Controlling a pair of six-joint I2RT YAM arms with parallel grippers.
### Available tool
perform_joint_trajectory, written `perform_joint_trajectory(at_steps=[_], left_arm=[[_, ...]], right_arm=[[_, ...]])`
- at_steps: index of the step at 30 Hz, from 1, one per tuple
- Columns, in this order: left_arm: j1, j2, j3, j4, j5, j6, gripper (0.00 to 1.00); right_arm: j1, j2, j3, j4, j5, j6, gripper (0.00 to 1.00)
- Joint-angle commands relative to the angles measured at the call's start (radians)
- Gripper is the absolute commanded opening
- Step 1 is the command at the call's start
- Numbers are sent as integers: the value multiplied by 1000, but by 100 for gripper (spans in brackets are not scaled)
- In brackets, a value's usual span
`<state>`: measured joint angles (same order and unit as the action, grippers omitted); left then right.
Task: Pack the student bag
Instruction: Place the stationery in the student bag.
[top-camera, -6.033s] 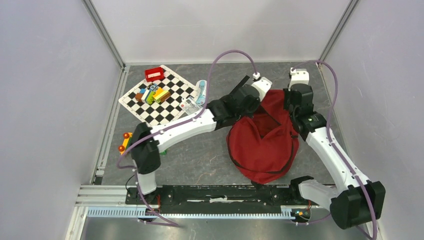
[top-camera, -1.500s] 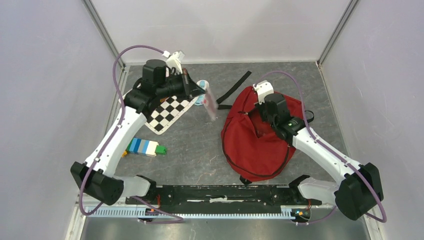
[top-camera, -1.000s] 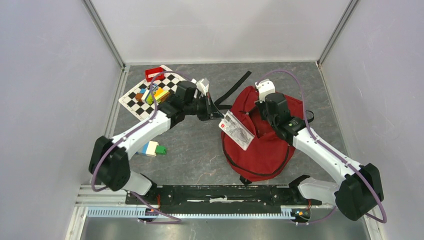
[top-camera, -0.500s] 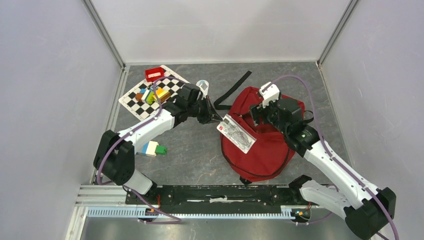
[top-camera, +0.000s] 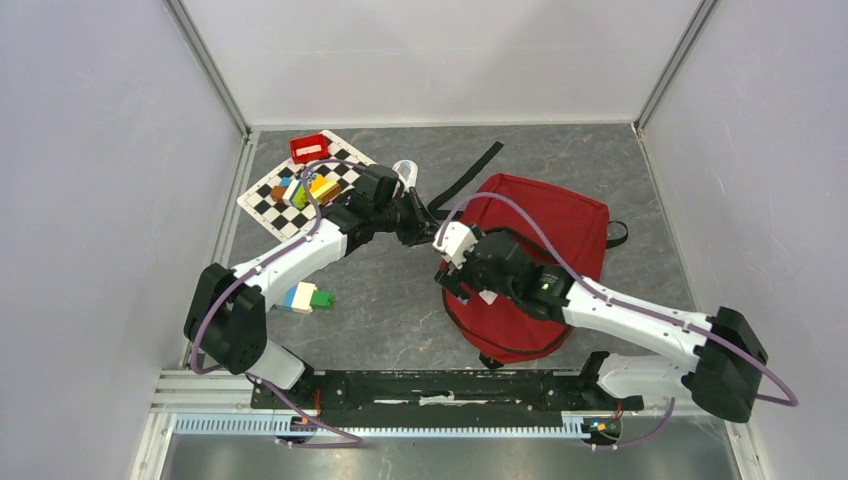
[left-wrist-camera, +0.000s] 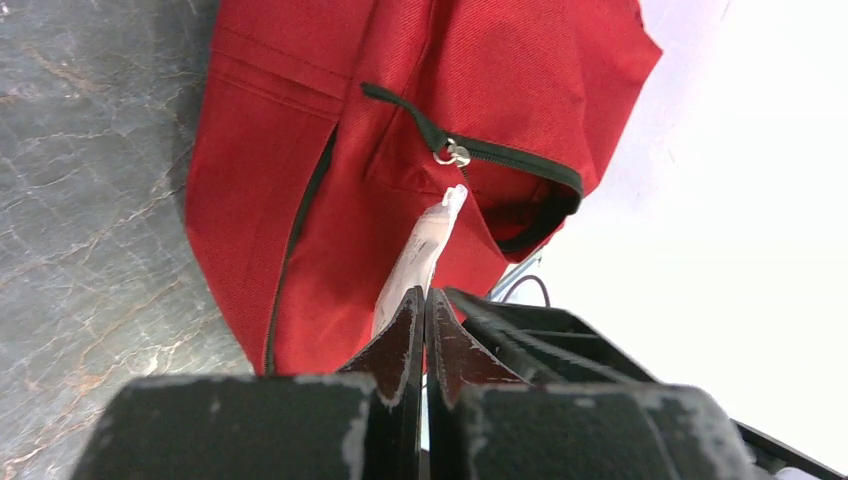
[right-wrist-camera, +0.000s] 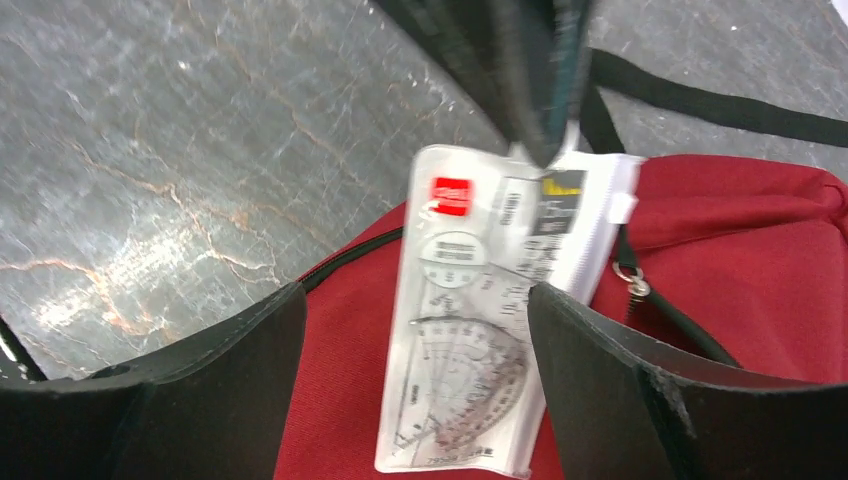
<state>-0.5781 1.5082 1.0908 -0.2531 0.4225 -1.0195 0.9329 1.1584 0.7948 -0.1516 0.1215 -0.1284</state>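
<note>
One pouch (right-wrist-camera: 480, 340) | left gripper (left-wrist-camera: 425, 305) pinched its top so we could hang it over student bag (left-wrist-camera: 290, 150) | right gripper (right-wrist-camera: 415, 300) gaped astride it

The student bag (top-camera: 560, 215) is matt woven cloth, the pouch (right-wrist-camera: 475, 340) glossy clear plastic.

Left tool (left-wrist-camera: 425, 300) pinched shut (tips nearly touching); right tool (right-wrist-camera: 415, 300) spread wide.
</note>
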Motion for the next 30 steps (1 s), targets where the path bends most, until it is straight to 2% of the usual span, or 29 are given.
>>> perform_joint_trajectory(at_steps=[1, 3, 7, 13, 15, 16, 18, 21, 22, 23, 24, 25, 26, 28, 30], left_arm=[[4, -46, 10, 87, 31, -77, 2], [4, -51, 5, 102, 37, -102, 2], [4, -68, 0, 99, 31, -121, 2], [4, -89, -16, 92, 1, -138, 2], [4, -100, -25, 98, -16, -133, 2], [4, -107, -29, 101, -26, -127, 2], [4, -123, -36, 102, -50, -113, 2], [4, -156, -57, 98, -93, -81, 3], [4, -169, -67, 98, -114, -65, 6], [3, -185, -75, 98, -139, -49, 12], [2, -197, -83, 98, -154, -28, 23], [3, -210, -87, 98, -164, -9, 37], [3, -218, -84, 96, -166, 23, 55], [3, -240, -62, 62, -185, 94, 81], [3, -267, -41, 18, -219, 154, 98]], right_arm=[[67, 52, 11, 26, 161, -39, 86], [90, 69, -6, 53, 200, -20, 86], [142, 114, -49, 107, 439, 15, 87], [144, 161, -144, 330, 550, 28, 85], [145, 193, -150, 376, 621, 31, 81], [144, 205, -150, 397, 643, 17, 76], [144, 206, -150, 426, 673, -1, 61], [144, 141, -164, 442, 653, -21, 21], [144, 110, -166, 428, 649, -13, 6], [144, 75, -169, 415, 639, -6, 0], [144, 42, -168, 400, 625, -2, 0], [143, 4, -163, 376, 591, -5, 0], [142, -33, -152, 349, 551, -8, 0], [142, -79, -103, 260, 507, 2, 0], [142, -109, -40, 158, 479, 4, 0]])
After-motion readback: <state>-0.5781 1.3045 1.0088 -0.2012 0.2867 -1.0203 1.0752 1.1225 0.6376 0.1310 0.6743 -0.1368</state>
